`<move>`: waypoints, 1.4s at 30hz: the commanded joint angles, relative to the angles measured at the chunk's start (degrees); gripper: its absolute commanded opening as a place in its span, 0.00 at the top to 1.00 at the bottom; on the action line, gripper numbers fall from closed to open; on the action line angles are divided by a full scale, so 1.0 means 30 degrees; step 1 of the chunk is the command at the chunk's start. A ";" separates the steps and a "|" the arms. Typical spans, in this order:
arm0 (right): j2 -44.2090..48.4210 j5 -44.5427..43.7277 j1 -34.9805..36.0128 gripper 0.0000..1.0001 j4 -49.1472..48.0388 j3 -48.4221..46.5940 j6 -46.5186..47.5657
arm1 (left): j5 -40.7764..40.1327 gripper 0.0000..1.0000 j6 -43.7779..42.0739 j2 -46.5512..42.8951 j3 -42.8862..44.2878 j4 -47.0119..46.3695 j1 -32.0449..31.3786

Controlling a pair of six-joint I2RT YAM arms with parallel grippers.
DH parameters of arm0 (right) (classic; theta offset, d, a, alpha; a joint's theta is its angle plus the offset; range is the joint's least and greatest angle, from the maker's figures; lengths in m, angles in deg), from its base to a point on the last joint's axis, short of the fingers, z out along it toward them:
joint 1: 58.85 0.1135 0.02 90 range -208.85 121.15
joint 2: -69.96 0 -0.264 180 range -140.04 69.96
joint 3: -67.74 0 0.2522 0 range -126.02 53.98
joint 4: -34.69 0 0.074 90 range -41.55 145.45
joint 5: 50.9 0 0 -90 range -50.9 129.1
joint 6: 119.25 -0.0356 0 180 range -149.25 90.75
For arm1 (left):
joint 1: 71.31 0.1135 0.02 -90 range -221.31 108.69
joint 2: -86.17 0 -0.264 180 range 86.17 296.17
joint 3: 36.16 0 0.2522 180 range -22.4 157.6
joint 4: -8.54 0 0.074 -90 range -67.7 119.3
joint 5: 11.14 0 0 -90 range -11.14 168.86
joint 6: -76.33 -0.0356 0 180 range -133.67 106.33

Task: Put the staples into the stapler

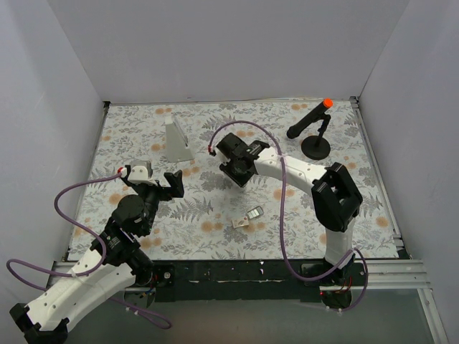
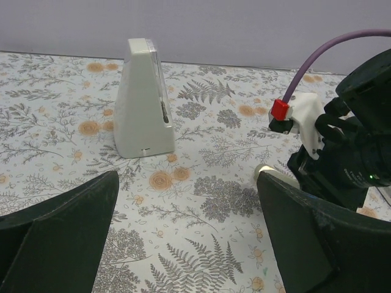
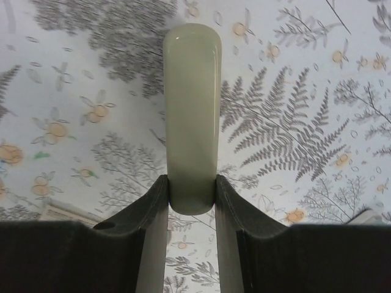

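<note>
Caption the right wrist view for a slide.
Right gripper clamped on a pale rounded bar, floral tabletop behind.

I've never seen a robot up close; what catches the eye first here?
The right gripper clamps a pale glossy bar over the flowered tablecloth. A grey-white wedge stands back left, a black stand with an orange tip back right, and the left gripper hangs wide open.
</note>
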 commanded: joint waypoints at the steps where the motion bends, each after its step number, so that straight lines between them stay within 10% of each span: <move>1: 0.0777 -0.1020 -0.2119 0.99 0.1250 0.0667 -0.0557 | 0.0337 0.02 0.0000 -0.0149 -0.0111 0.0274 0.0089; 27: 0.3385 0.0060 -0.9538 0.97 0.0053 0.6850 -0.3342 | 0.0835 0.02 0.0439 -0.0617 -0.0141 0.0537 0.0118; 36: 0.7540 0.1502 -0.9567 0.40 -0.1322 0.6499 -0.3458 | -0.0391 0.02 0.0966 -0.1407 0.0181 0.1298 0.0118; 42: 1.4039 -0.0953 -0.9568 0.26 -0.3285 0.8517 -0.3809 | -0.1915 0.02 0.1610 -0.3339 0.0241 0.1505 0.0118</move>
